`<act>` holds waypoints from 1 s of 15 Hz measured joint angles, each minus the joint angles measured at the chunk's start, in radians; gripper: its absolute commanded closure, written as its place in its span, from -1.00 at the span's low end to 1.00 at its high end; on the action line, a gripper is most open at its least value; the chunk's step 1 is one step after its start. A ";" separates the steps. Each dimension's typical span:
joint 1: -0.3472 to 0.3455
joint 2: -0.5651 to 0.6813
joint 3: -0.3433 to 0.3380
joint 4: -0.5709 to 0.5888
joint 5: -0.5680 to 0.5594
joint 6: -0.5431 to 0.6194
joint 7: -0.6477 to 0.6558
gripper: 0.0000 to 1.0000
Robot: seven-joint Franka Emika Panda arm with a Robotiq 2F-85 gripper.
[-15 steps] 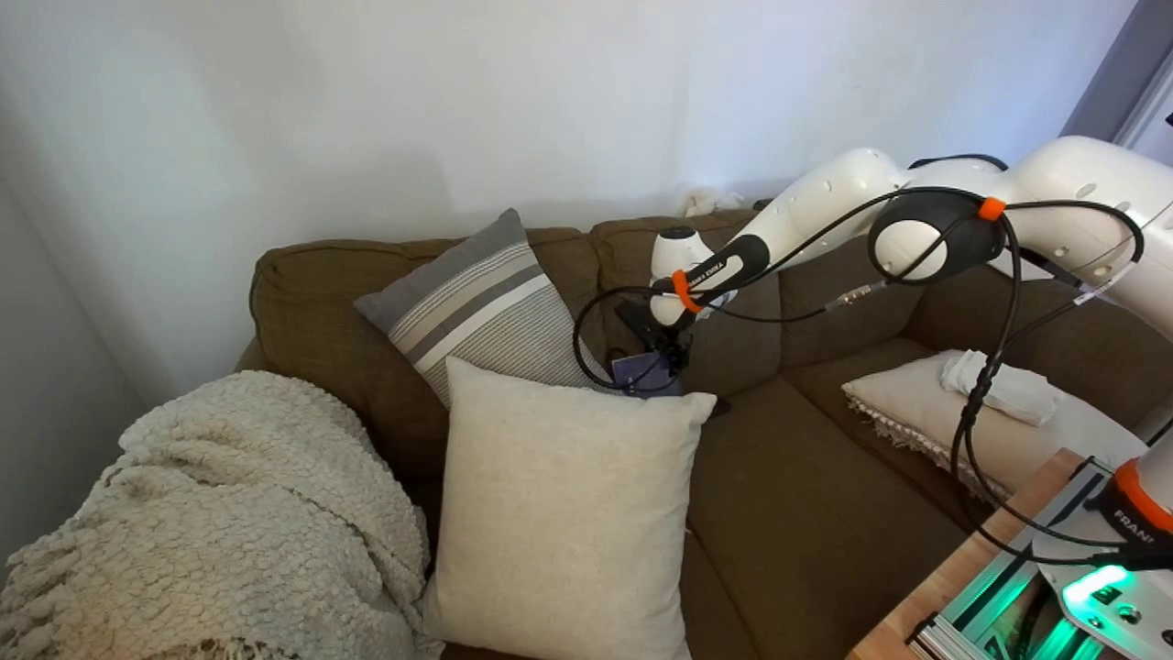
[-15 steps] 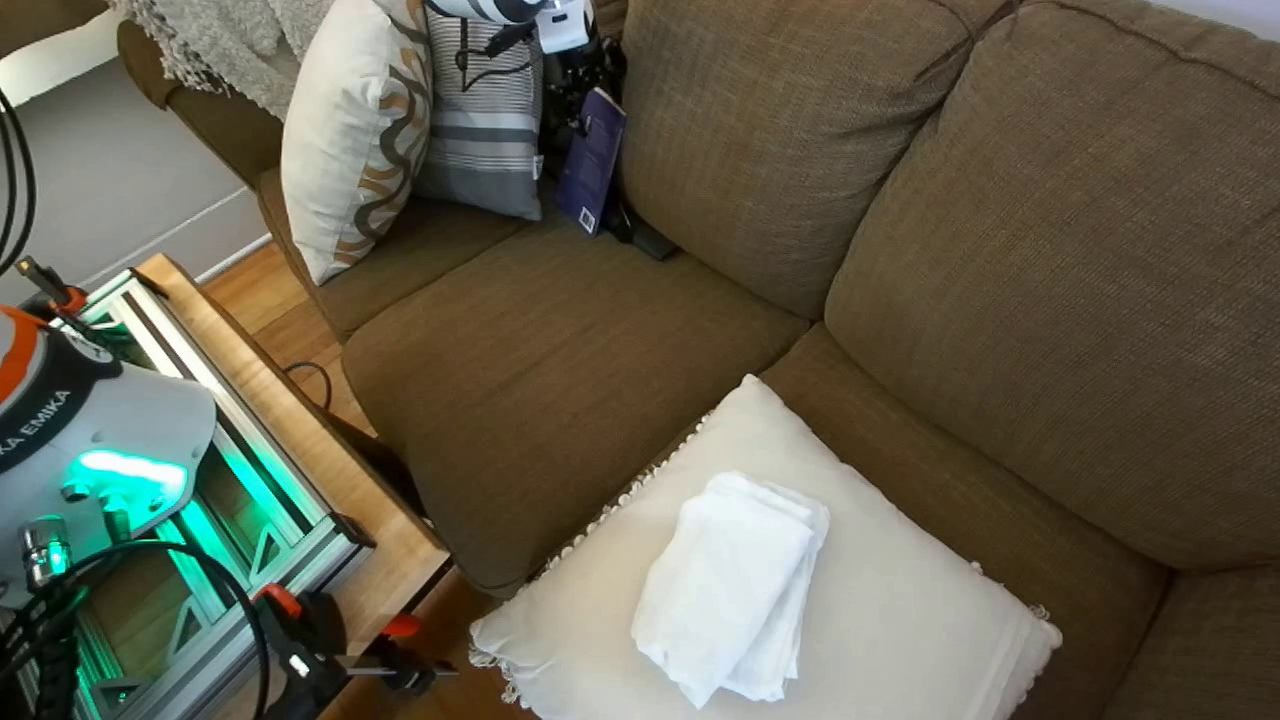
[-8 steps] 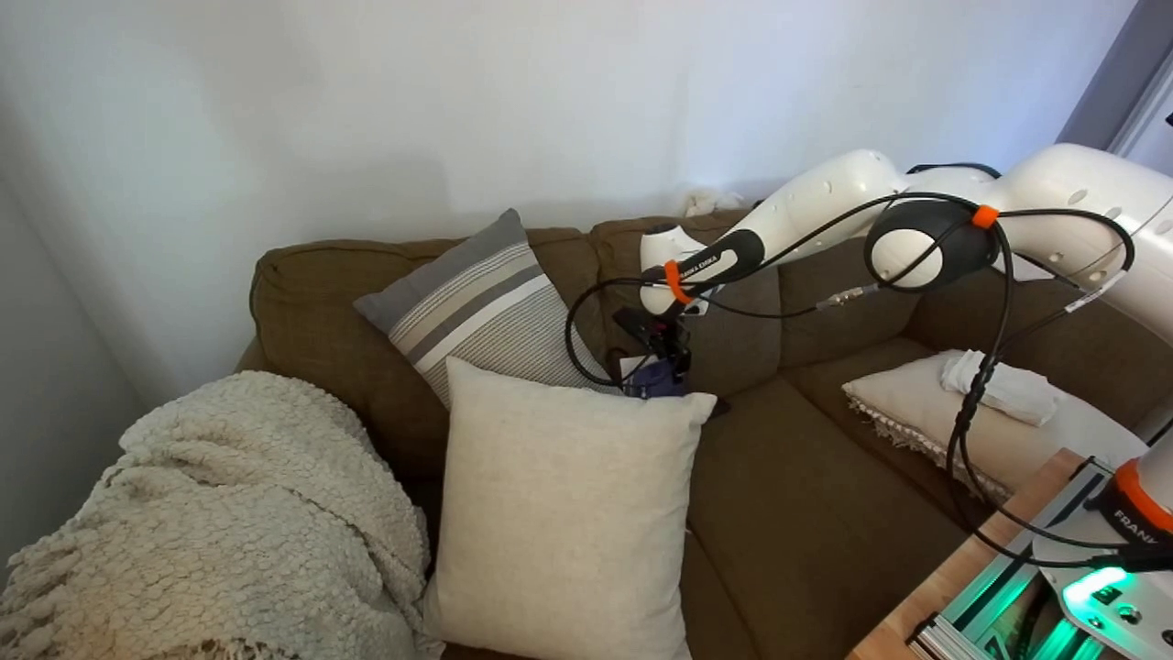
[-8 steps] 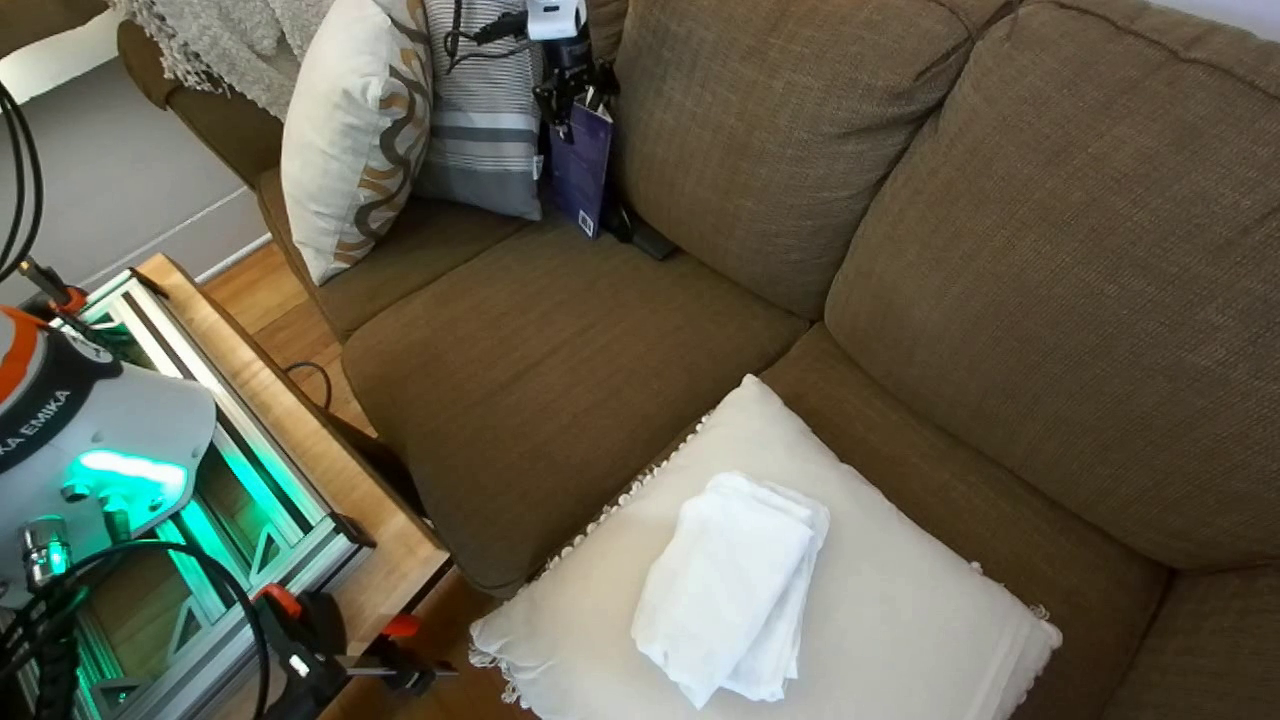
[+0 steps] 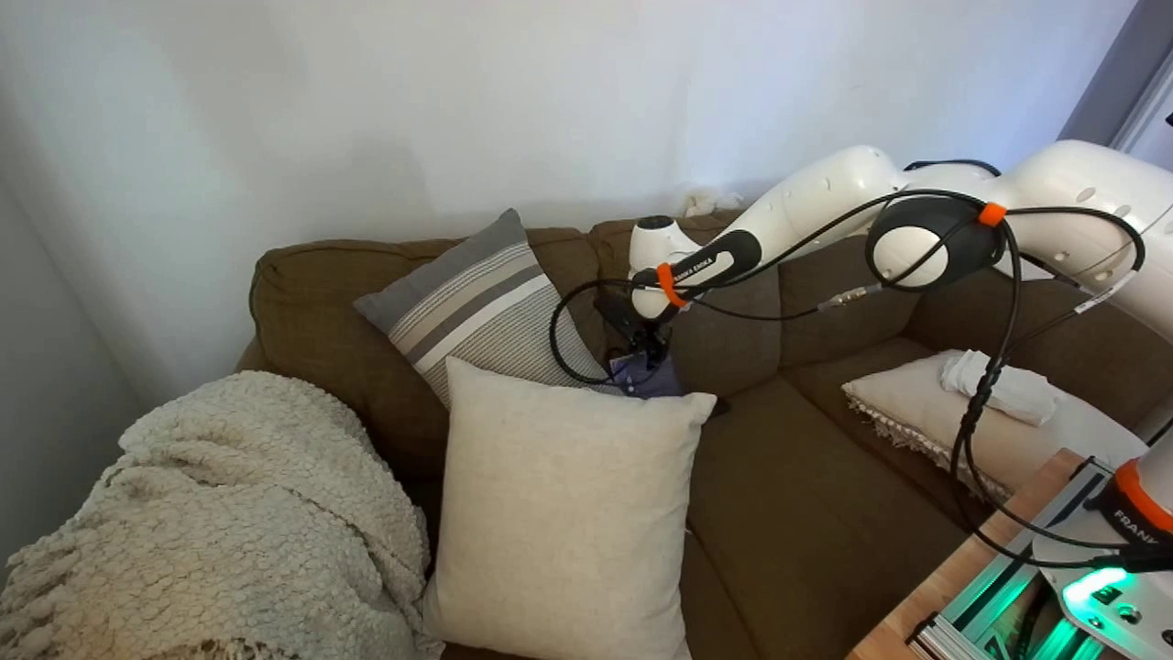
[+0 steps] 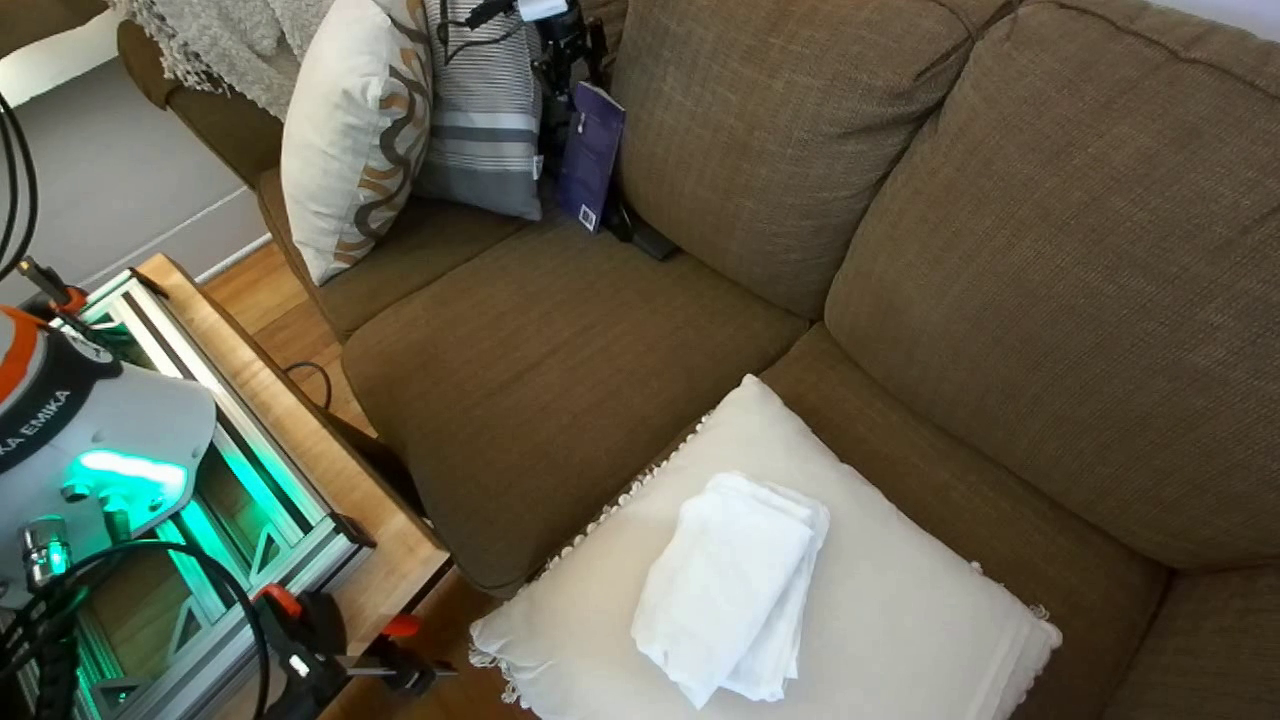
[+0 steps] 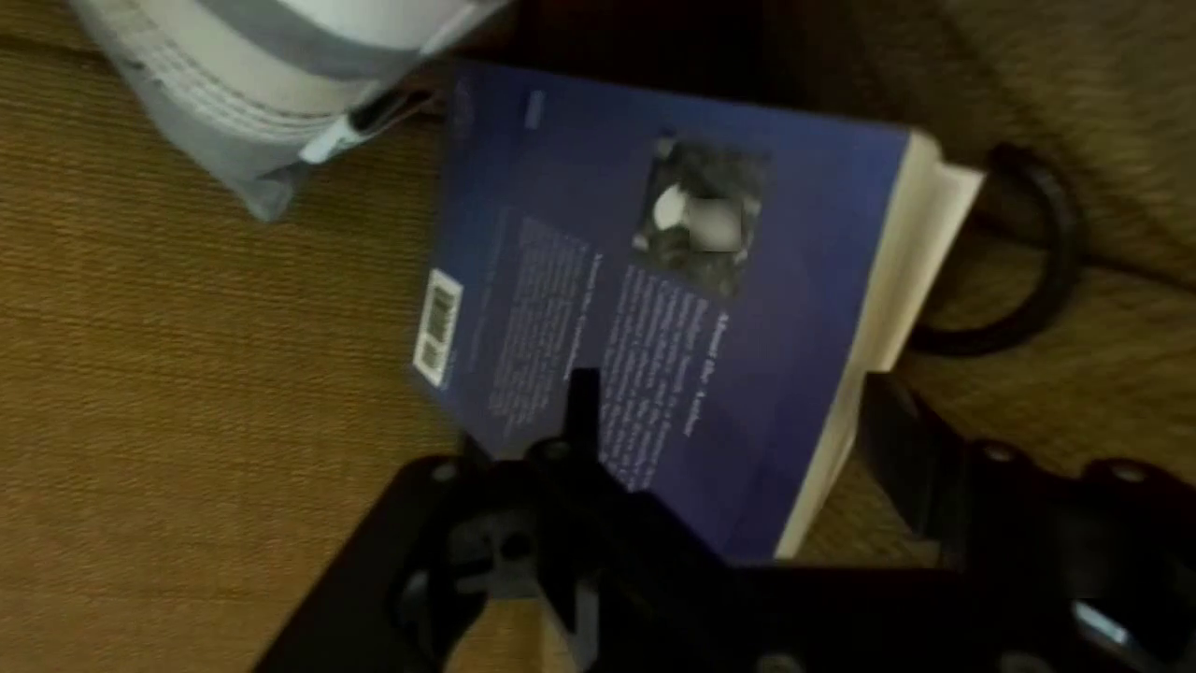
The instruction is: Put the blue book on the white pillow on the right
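The blue book (image 5: 652, 378) stands tilted against the sofa back, beside the grey striped pillow. It also shows in an exterior view (image 6: 592, 160) and in the wrist view (image 7: 794, 280), where its back cover and page edge face the camera. My gripper (image 7: 729, 379) is open at the book's upper part. One finger is over the cover, the other just beyond the page edge; neither is shut on it. It also shows in both exterior views (image 5: 651, 348) (image 6: 572, 65). The white pillow (image 6: 900, 610) lies flat on the right seat, also in an exterior view (image 5: 903, 390).
A folded white cloth (image 6: 730, 590) lies on the white pillow. A big cream pillow (image 5: 568, 513) stands in front of the book, with the grey striped pillow (image 5: 495, 302) beside it. A black object (image 6: 650, 240) lies at the book's foot. A cable loops near the wrist.
The gripper first moved to the book's top edge, and the book turned and its pages spread. Now the gripper is slightly higher and farther left, and the book leans back as before.
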 measured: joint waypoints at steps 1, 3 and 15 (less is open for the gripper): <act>0.019 -0.011 -0.007 -0.019 -0.013 0.072 0.000 -1.00; 0.061 -0.027 -0.028 -0.062 -0.038 0.218 0.001 -1.00; 0.119 -0.014 -0.158 -0.195 -0.060 0.314 0.103 -1.00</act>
